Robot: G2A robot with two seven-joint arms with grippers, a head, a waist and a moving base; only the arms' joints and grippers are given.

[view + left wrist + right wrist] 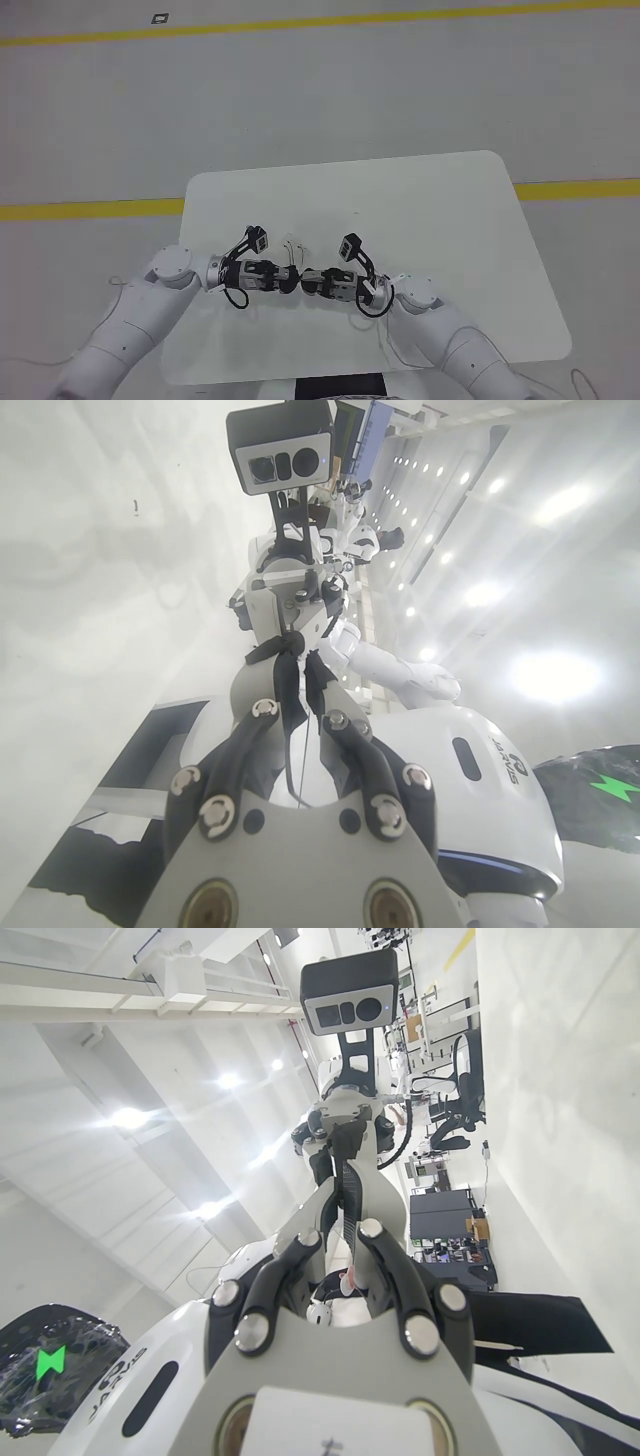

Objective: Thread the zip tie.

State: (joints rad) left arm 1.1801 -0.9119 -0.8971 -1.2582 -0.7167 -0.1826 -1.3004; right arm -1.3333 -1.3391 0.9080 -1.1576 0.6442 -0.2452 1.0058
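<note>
Scene: two robot arms meet tip to tip low over a white desk [450,200], a little toward 9 o'clock from its centre. In the top view the left arm comes in from 8 o'clock and the right arm from 4 o'clock.

Left pincer [300,672]: its black-covered fingers are drawn together on a thin strand, and it points straight at the other arm.

Zip tie [303,760]: it appears to be that thin dark strand, running back between the left pincer's fingers toward the wrist. It is held up off the desk where the two arms meet. Its head and tip are too small to make out.

Right pincer [341,1200]: its fingers are pressed together, nose to nose with the left pincer. What it grips is too thin to tell.

Step in hand: judged to be feeding the tie's tail into its head, with each arm holding one end.

Doing it well: line the tail up square with the slot. Grip close to the tip so the tail does not bow. Advance in short, slow pushes, with the other arm holding the head steady.

Risk: a slight twist or a slack grip would likely make the tip slide past the slot.
</note>
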